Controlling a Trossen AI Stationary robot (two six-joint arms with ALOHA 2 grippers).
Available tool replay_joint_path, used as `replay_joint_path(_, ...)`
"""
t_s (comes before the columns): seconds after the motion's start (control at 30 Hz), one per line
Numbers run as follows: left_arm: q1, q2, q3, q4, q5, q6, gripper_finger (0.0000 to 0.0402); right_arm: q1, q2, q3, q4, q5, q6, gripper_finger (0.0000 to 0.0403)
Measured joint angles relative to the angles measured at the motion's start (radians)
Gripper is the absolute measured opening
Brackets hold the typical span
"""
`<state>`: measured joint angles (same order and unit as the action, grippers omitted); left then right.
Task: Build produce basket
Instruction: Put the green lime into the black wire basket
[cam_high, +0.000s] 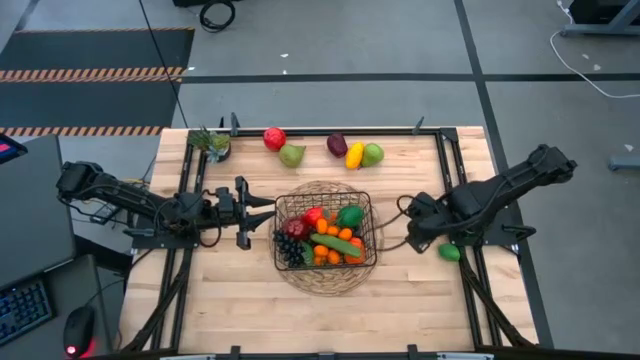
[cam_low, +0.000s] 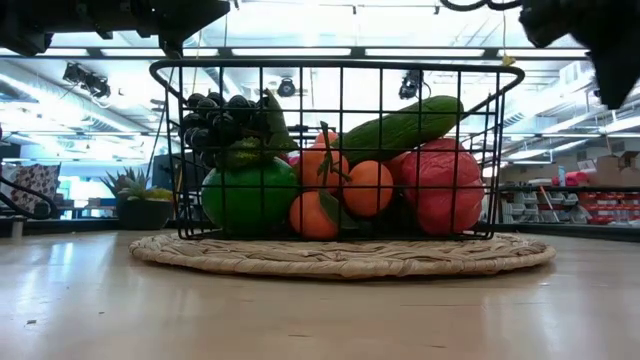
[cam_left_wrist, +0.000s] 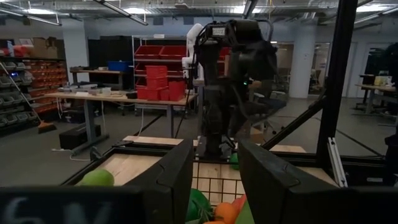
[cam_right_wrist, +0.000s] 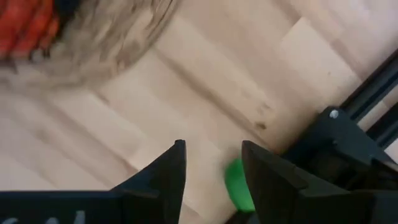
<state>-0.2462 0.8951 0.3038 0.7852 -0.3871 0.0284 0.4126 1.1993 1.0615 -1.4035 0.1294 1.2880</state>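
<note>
Pale wooden table (cam_high: 400, 300) stands in a workshop with red storage bins (cam_left_wrist: 158, 74) behind; a round woven mat (cam_high: 325, 283) at its centre carries the black wire basket (cam_high: 368, 232) heaped with produce (cam_high: 330, 240); right gripper (cam_high: 412, 240), fingers parted and empty, hovers right of the basket near a green fruit (cam_high: 449, 253); left gripper (cam_high: 250, 212), fingers parted and empty, waits at the basket's left.

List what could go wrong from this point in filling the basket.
The green fruit lies at the table's right edge beside the frame rail; the open right gripper nearby could nudge it off. The basket is already heaped, so the cucumber near its rim may get knocked out by additions.
</note>
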Motion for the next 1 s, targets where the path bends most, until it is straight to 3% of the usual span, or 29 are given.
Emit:
replay_joint_path(0.37, 0.000, 0.000, 0.000, -0.013, 0.000, -0.018, 0.0132, 0.148, 0.146, 0.000, -0.036, -0.136, -0.128, 0.0236)
replay_joint_path(0.7, 0.000, 0.000, 0.000, -0.016, 0.000, -0.026, 0.0133, 0.251, 0.232, -0.001, -0.128, -0.205, -0.113, 0.0316)
replay_joint_path(1.0, 0.001, 0.000, 0.000, -0.016, 0.000, -0.045, 0.0133, 0.351, 0.274, -0.049, -0.079, -0.202, -0.002, 0.0323)
